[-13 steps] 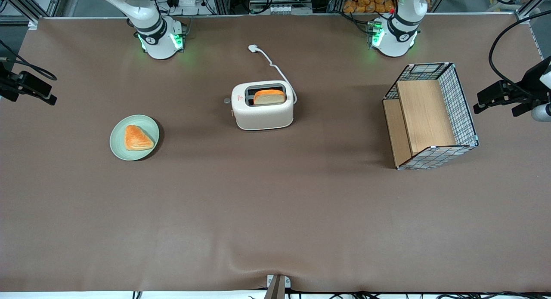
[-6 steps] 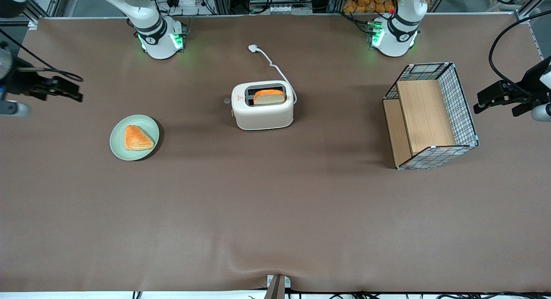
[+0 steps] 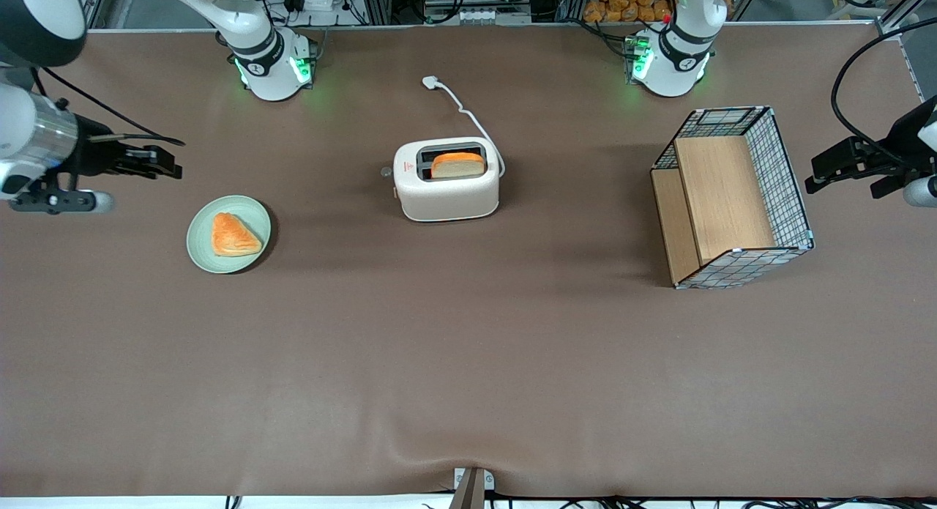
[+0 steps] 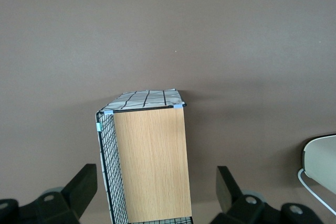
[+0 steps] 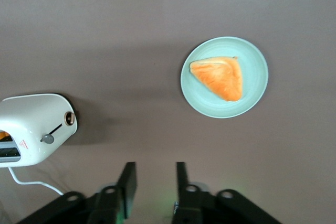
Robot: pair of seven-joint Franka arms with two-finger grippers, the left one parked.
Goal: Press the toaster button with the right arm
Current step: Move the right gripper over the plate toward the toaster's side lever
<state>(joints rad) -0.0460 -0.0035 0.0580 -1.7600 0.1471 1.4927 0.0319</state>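
Note:
The cream-white toaster (image 3: 448, 195) stands mid-table with a slice of toast (image 3: 457, 164) in one slot. Its small grey button (image 3: 386, 171) sticks out from the narrow end that faces the working arm's end of the table. My right arm's gripper (image 3: 173, 169) hovers open and empty above the table, well short of the toaster and a little farther from the front camera than the green plate. In the right wrist view the toaster (image 5: 32, 125) shows its narrow end with the grey button (image 5: 48, 139), and the gripper (image 5: 155, 165) has a clear gap between its fingers.
A green plate (image 3: 202, 254) with a triangular pastry (image 3: 233, 235) lies close to the gripper; the plate also shows in the right wrist view (image 5: 256, 90). The toaster's white cord (image 3: 463, 112) runs toward the arm bases. A wire basket with wooden shelves (image 3: 732, 198) stands toward the parked arm's end.
The right arm has swung in from the table's edge toward the toaster, so its silver wrist and gripper now show above the table near the plate. The toaster has not moved.

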